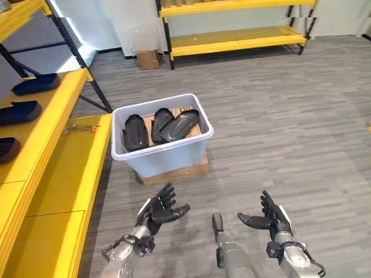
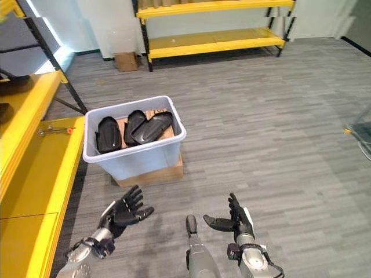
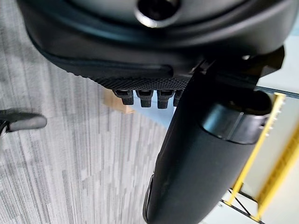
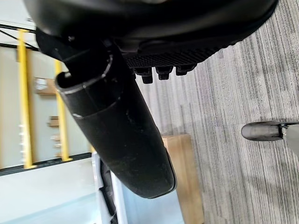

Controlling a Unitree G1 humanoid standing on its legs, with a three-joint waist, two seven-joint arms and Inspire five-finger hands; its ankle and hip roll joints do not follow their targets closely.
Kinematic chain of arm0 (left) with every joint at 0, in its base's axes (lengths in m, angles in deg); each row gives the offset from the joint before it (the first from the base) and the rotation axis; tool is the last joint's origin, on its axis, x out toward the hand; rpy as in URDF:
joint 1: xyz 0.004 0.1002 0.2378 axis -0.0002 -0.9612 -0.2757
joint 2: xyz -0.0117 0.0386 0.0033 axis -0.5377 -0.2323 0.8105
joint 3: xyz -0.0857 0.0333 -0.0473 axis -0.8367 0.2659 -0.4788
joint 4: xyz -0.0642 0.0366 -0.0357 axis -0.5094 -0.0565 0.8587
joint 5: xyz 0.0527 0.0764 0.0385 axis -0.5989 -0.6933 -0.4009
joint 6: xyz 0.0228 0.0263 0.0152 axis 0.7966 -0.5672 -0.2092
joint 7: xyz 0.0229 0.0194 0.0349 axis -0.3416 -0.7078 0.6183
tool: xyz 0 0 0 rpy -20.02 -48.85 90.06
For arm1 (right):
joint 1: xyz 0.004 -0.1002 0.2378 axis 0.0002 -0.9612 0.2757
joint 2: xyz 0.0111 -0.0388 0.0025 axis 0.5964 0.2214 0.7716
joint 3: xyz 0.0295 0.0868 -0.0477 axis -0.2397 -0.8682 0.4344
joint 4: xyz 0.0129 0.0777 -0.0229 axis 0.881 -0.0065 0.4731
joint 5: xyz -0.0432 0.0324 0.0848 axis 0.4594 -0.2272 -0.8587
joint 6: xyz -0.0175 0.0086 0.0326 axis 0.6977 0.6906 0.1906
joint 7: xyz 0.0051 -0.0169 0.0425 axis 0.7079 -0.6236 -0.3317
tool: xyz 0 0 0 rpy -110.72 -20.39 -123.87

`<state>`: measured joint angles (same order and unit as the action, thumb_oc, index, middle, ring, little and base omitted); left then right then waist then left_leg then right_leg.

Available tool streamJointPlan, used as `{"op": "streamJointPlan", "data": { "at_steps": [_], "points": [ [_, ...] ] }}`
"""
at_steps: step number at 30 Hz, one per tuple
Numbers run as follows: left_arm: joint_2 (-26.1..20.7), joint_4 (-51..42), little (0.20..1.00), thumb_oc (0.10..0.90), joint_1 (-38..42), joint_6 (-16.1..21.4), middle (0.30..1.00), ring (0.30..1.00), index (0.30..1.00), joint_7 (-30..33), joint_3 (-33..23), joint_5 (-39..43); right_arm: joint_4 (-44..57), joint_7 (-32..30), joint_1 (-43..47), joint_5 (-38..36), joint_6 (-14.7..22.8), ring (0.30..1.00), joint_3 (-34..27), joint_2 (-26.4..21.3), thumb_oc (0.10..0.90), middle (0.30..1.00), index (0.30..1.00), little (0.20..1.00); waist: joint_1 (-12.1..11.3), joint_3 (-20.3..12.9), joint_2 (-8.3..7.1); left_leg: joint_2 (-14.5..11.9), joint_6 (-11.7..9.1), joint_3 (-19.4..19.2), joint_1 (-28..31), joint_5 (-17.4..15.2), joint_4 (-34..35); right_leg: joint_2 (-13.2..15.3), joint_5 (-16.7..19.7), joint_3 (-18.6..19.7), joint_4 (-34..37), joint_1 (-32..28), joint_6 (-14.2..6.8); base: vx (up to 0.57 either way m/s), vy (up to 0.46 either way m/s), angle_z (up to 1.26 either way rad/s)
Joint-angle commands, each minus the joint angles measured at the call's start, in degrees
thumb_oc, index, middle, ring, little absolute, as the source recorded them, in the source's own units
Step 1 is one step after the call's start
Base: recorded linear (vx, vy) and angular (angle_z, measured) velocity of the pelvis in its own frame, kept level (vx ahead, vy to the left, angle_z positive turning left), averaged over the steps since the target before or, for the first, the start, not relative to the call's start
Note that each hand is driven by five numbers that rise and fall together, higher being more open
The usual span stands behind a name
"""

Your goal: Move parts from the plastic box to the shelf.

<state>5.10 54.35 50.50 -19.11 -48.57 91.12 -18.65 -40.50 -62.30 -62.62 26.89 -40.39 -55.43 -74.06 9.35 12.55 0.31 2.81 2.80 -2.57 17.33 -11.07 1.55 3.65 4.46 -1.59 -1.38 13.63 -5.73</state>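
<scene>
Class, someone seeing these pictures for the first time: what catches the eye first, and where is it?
The pale plastic box on the grey floor, holding black parts, draws the eye first. Bright yellow shelf runs along the robot's left. Below, left hand and right hand hover open, empty.

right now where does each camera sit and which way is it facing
Left eye view: on the head, looking down at the pale plastic box of black moulded parts, the yellow metal shelf to the left; both arms, left hand, right hand.
Right eye view: beside it, same scene, the same hands.
Left wrist view: on the left wrist, along its open hand over grey plank floor.
Right wrist view: on the right wrist, along its open hand toward the box.
Shared: both eye views hold box, parts, shelf.
</scene>
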Motion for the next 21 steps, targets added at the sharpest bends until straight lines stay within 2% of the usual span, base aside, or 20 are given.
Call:
{"op": "streamJointPlan", "data": {
  "at_steps": [1, 3, 4, 8, 11, 15, 18, 20, 21],
  "points": [
    [-1.41, -6.08, 1.000, 0.900, 5.20, 5.87, 1.000, 1.000, 1.000, -2.73, -0.68, -1.21, 5.37, -1.25, 5.77, -0.03, 6.64, 1.000, 0.06, -0.41, 0.900, 1.000, 1.000, 1.000, 1.21, -2.49, -0.64, 1.77, 1.75, 4.88, -0.32, 1.38, 3.45, -2.13, 7.38, 2.55, 3.12, -2.62, -1.62, 0.29, -0.230, 0.63],
    [-1.24, -5.84, 1.000, 0.900, 5.21, 5.31, 1.000, 1.000, 1.000, -3.23, -0.09, -1.63, 5.10, -2.07, 5.68, -0.28, 6.52, 1.000, 0.49, -0.43, 0.900, 1.000, 1.000, 1.000, 1.45, -2.85, -0.78, 1.47, 1.68, 5.04, 0.19, 1.19, 3.45, -2.45, 7.12, 3.86, 1.57, -3.47, -1.06, 0.32, -0.274, 0.69],
    [-1.09, -6.40, 1.000, 0.900, 5.04, 4.64, 1.000, 1.000, 1.000, -3.87, 0.37, -1.39, 5.16, -2.04, 5.64, -0.62, 6.65, 1.000, 0.61, -0.80, 0.900, 1.000, 1.000, 1.000, 1.76, -3.15, -0.58, 0.66, 1.29, 4.65, 0.60, 1.21, 3.45, -2.90, 5.77, 4.34, 0.51, -4.31, -0.13, 0.30, -0.266, 0.45],
    [-1.17, -7.07, 1.000, 0.900, 5.16, 4.82, 1.000, 1.000, 1.000, -4.57, 1.21, -0.14, 5.19, -1.71, 6.22, -0.65, 6.84, 1.000, 0.86, -1.50, 0.900, 1.000, 1.000, 1.000, 2.08, -3.11, 0.04, -0.83, 0.34, 2.89, 0.65, 1.18, 2.96, -3.04, 3.33, 3.43, -1.82, -4.29, 1.18, 0.17, -0.172, 0.02],
    [-0.55, -7.60, 1.000, 0.900, 5.57, 5.08, 1.000, 1.000, 1.000, -4.82, 1.52, 0.62, 5.06, -1.29, 6.67, -0.43, 7.00, 1.000, 1.10, -2.37, 0.900, 1.000, 1.000, 1.000, 2.23, -3.08, 0.15, -2.15, -0.68, 0.39, -0.93, 0.85, -0.32, -2.49, 1.43, 3.09, -3.20, -5.23, 2.19, 0.15, -0.177, 0.18],
    [0.10, -8.03, 1.000, 0.900, 5.88, 5.42, 1.000, 1.000, 1.000, -4.65, 1.92, 0.86, 4.71, -0.42, 6.77, -0.65, 7.33, 1.000, 1.13, -2.92, 0.900, 1.000, 1.000, 1.000, 1.99, -3.22, 0.18, -3.78, -2.35, -1.25, -3.57, 5.16, -5.49, -2.50, 0.29, 2.59, -2.49, -7.90, 3.16, 0.10, -0.143, 0.06],
    [0.29, -7.63, 1.000, 0.900, 6.39, 6.27, 1.000, 1.000, 1.000, -2.74, 2.02, -1.97, 4.39, 0.40, 6.85, -1.19, 7.90, 1.000, 1.53, -3.33, 0.900, 1.000, 1.000, 1.000, 1.53, -3.47, 0.05, -4.49, -3.25, -1.93, -6.14, 8.30, -10.29, -2.64, -0.49, 2.54, -1.35, -10.26, 3.91, 0.10, -0.168, 0.08],
    [0.03, -7.75, 1.000, 0.900, 6.34, 7.52, 1.000, 1.000, 1.000, -5.42, 1.97, -0.55, 3.46, 0.91, 7.42, -2.09, 8.12, 1.000, 2.02, -3.88, 0.900, 1.000, 1.000, 1.000, 0.74, -3.75, 0.16, -3.96, -3.75, -1.75, -8.95, 10.12, -17.96, -2.89, -2.21, 2.63, -1.05, -12.47, 5.13, 0.12, -0.244, 0.01],
    [-0.21, -8.01, 1.000, 0.900, 6.16, 9.40, 1.000, 1.000, 1.000, -5.29, 1.79, -0.02, 2.92, 1.22, 7.59, -2.40, 8.48, 1.000, 1.98, -4.06, 0.900, 1.000, 1.000, 1.000, 0.62, -3.86, 0.26, -3.84, -4.01, -2.16, -9.50, 10.84, -20.54, -3.07, -2.66, 2.60, -0.93, -13.02, 5.56, 0.08, -0.192, -0.17]
  ]
}}
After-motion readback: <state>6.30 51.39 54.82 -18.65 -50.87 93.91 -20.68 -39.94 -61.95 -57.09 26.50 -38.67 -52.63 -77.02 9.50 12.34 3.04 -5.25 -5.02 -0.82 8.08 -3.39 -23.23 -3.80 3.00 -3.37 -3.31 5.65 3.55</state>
